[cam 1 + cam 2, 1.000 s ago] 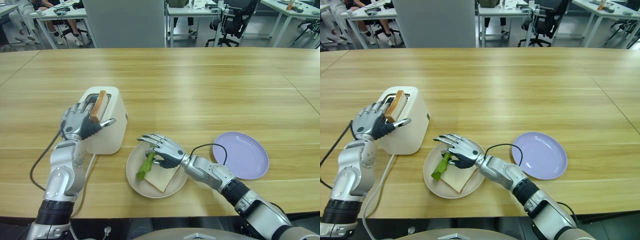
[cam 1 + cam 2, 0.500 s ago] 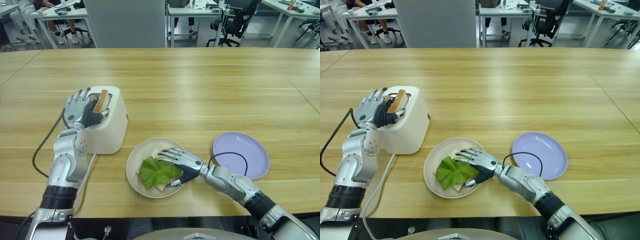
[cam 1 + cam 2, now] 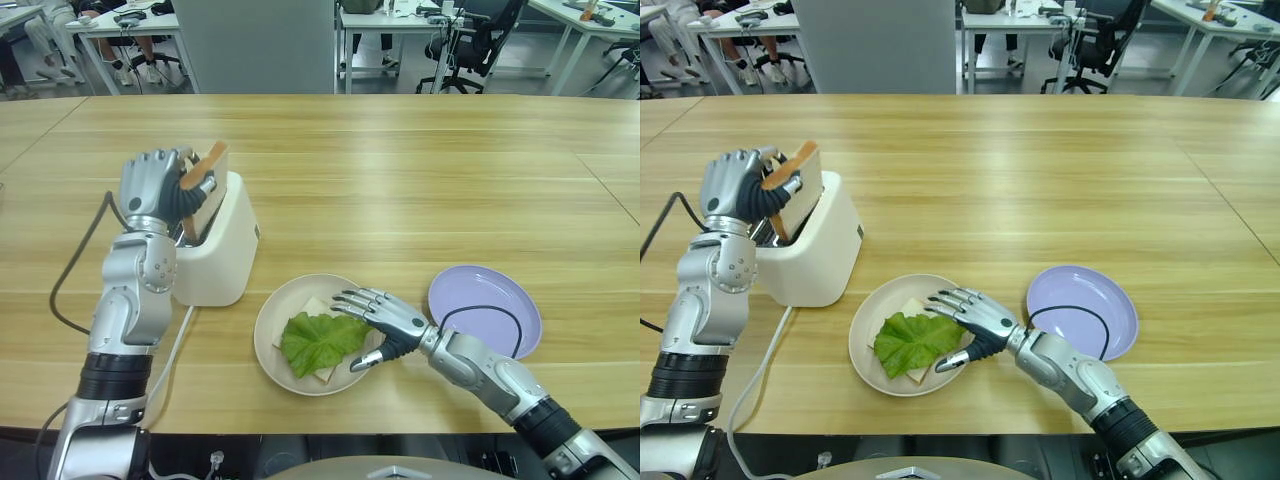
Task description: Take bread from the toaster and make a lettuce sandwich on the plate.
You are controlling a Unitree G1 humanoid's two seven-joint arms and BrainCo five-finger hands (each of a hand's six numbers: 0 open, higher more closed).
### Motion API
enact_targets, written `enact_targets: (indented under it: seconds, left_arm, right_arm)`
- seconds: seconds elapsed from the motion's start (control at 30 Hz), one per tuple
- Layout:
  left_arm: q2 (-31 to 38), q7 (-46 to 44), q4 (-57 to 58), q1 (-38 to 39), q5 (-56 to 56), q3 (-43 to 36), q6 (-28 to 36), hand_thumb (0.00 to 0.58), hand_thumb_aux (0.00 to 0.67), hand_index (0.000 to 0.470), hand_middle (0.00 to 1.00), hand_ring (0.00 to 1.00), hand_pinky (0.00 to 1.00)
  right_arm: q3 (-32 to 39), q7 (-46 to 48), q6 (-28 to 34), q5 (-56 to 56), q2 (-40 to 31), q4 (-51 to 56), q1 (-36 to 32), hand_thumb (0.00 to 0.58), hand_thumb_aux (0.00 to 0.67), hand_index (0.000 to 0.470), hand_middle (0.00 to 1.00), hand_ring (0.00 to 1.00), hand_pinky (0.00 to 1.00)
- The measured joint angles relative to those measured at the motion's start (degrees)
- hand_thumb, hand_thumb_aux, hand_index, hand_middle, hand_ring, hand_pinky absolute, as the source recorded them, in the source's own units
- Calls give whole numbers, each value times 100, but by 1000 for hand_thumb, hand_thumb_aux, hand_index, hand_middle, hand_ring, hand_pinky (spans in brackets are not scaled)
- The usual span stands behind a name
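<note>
A white toaster (image 3: 222, 250) stands at the table's left. My left hand (image 3: 152, 186) is shut on a slice of toast (image 3: 203, 185), lifted mostly out of the toaster's slot and tilted. On the beige plate (image 3: 268, 337) near the front edge lies a bread slice (image 3: 316, 306) with a green lettuce leaf (image 3: 318, 340) spread over it. My right hand (image 3: 385, 321) rests open at the plate's right rim, its fingers spread beside the lettuce and holding nothing.
An empty purple plate (image 3: 487, 309) sits to the right of the beige one, with my right arm's black cable crossing it. The toaster's grey cord (image 3: 175, 345) runs down to the front edge. Office desks and chairs stand beyond the table.
My left hand closed on the toast and raised it out of the toaster. My right hand laid the lettuce flat on the bread, let go and drew back to the right.
</note>
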Motion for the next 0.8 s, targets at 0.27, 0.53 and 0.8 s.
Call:
enact_targets:
  seconds: [0.27, 0.53, 0.8]
  left_arm:
    - [-523, -542, -1457, 432, -882, 317, 114, 580, 670, 460, 1000, 1000, 1000]
    - [-1673, -1047, -2457, 1329, -2031, 398, 625, 580, 670, 460, 1000, 1000, 1000]
    - [-2548, -1187, -1985, 2676, -2235, -864, 832, 580, 670, 460, 1000, 1000, 1000]
  right_arm:
    - [-582, -847, -428, -115, -208, -511, 396, 0, 0, 0, 0, 0, 0]
    - [-776, -1538, -955, -490, -256, -1233, 792, 0, 0, 0, 0, 0, 0]
    - [-877, -2211, -1173, -1114, -166, -1566, 965, 0, 0, 0, 0, 0, 0]
